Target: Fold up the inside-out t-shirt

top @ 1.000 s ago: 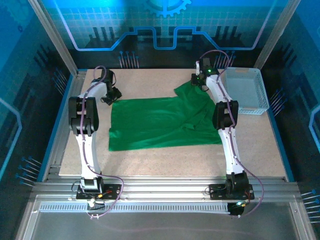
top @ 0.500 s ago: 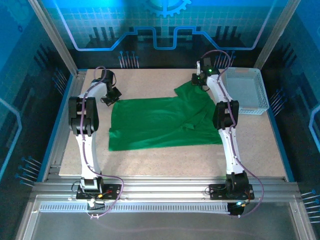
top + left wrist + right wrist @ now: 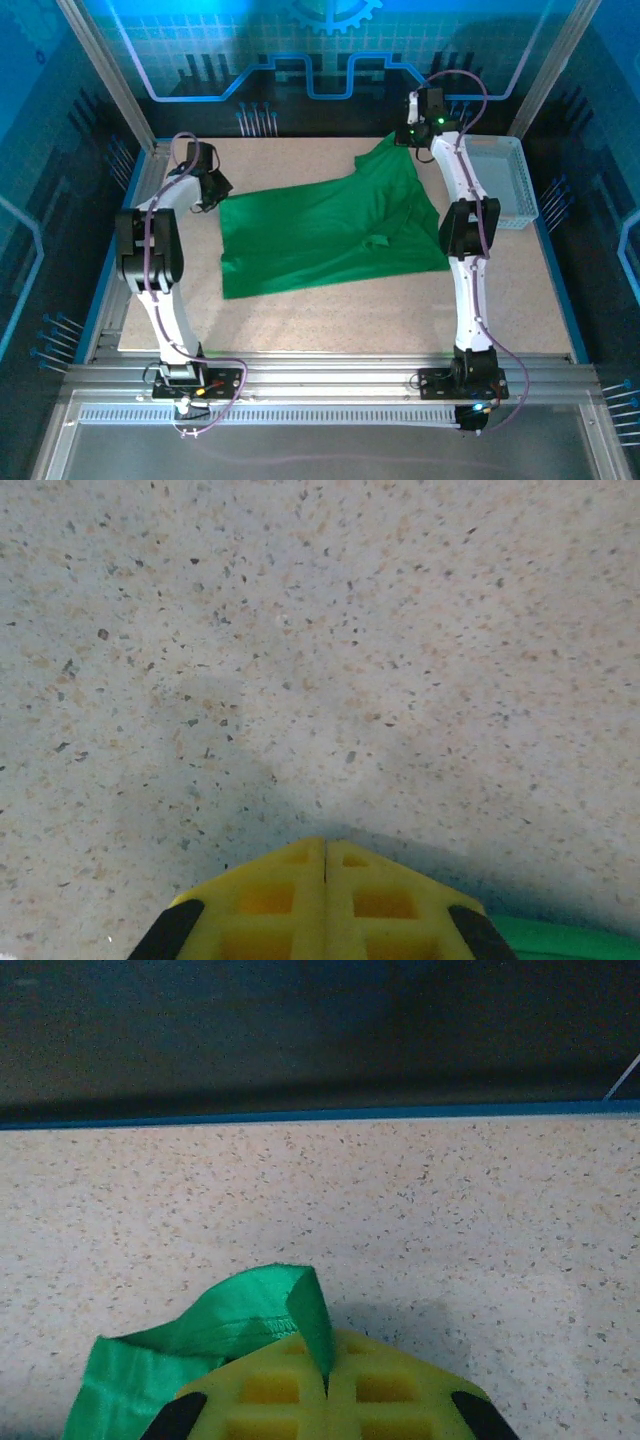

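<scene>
While right pincer pinches t-shirt, left pincer closed.

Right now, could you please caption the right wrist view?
Right gripper shut on an edge of the green t-shirt, speckled table beyond.

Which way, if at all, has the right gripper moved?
Yes: the right gripper moved up, alongside the basket, pulling the t-shirt with it.
</scene>
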Robot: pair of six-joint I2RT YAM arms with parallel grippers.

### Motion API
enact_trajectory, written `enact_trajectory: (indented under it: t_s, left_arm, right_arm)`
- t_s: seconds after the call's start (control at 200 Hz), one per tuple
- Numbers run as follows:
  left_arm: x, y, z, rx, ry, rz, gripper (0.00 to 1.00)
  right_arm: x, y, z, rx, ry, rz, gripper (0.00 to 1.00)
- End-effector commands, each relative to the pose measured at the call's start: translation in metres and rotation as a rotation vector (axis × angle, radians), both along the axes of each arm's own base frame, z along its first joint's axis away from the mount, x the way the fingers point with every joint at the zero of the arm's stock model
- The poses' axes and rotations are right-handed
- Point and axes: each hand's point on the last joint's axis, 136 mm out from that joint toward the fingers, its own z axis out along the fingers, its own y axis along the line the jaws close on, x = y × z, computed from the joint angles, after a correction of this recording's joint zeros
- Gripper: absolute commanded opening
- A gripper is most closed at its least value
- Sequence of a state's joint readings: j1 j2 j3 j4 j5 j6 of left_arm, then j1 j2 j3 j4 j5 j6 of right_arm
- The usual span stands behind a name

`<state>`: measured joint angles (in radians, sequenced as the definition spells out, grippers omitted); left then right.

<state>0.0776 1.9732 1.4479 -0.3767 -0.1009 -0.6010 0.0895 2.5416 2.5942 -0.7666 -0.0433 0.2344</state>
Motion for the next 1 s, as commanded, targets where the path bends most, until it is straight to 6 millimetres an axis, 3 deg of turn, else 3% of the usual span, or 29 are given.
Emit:
enact_trajectory:
  t_s: [0.0, 0.2, 0.215, 0.24, 0.48, 0.8, 0.991]
  left_arm:
    - [0.003, 0.004, 0.024, 0.022, -0.091, -0.002, 0.00]
    - [-0.004, 0.000, 0.029, 0.009, -0.120, -0.020, 0.00]
    - [-0.005, 0.000, 0.029, 0.009, -0.123, -0.021, 0.00]
    - [-0.007, -0.002, 0.029, 0.004, -0.125, -0.024, 0.00]
    - [-0.037, -0.012, 0.023, -0.073, -0.154, 0.006, 0.00]
    - [-0.088, -0.024, 0.015, -0.086, -0.186, 0.016, 0.00]
    - [-0.121, -0.017, 0.008, -0.029, -0.184, 0.040, 0.00]
  right_arm:
    - [-0.009, -0.003, 0.016, 0.013, -0.007, 0.018, 0.00]
    - [-0.027, 0.000, 0.025, 0.011, -0.022, 0.039, 0.00]
    - [-0.029, 0.000, 0.018, 0.010, -0.011, 0.039, 0.00]
    - [-0.034, 0.000, 0.031, 0.009, -0.035, 0.040, 0.00]
    - [-0.076, -0.008, 0.040, 0.010, -0.114, 0.025, 0.00]
    - [-0.140, -0.031, 0.022, 0.005, -0.093, -0.070, 0.00]
    - [-0.176, -0.046, 0.005, 0.041, -0.068, -0.157, 0.00]
